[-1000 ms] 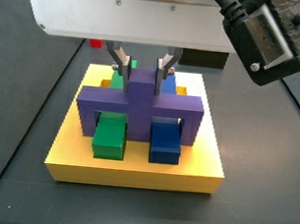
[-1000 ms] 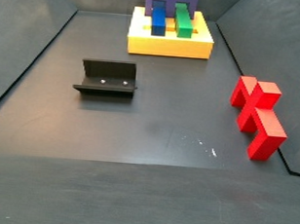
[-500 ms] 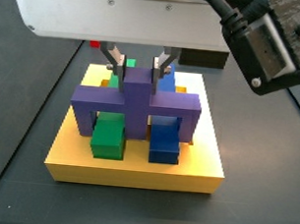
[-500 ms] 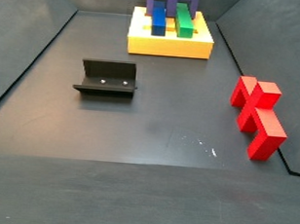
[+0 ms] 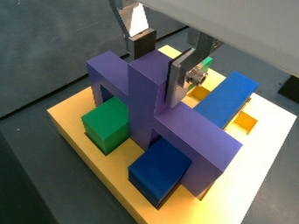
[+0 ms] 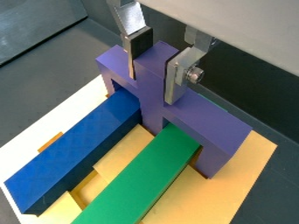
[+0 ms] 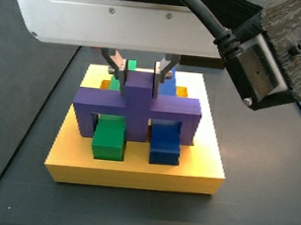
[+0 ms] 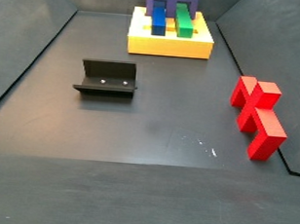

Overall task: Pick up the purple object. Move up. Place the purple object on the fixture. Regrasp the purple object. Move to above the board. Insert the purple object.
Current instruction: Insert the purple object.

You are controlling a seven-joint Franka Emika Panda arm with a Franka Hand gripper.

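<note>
Left to right in a side view: fixture empty, board, red block. Purple object straddles both bars (insertion step); gripper jaws flank its stem, closed on it. Next: open, lift clear.

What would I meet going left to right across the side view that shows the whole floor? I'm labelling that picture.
Fixture → yellow board, bearing the purple object → red block. The hand itself is out of that frame; a wrist view shows it at the purple object.
</note>
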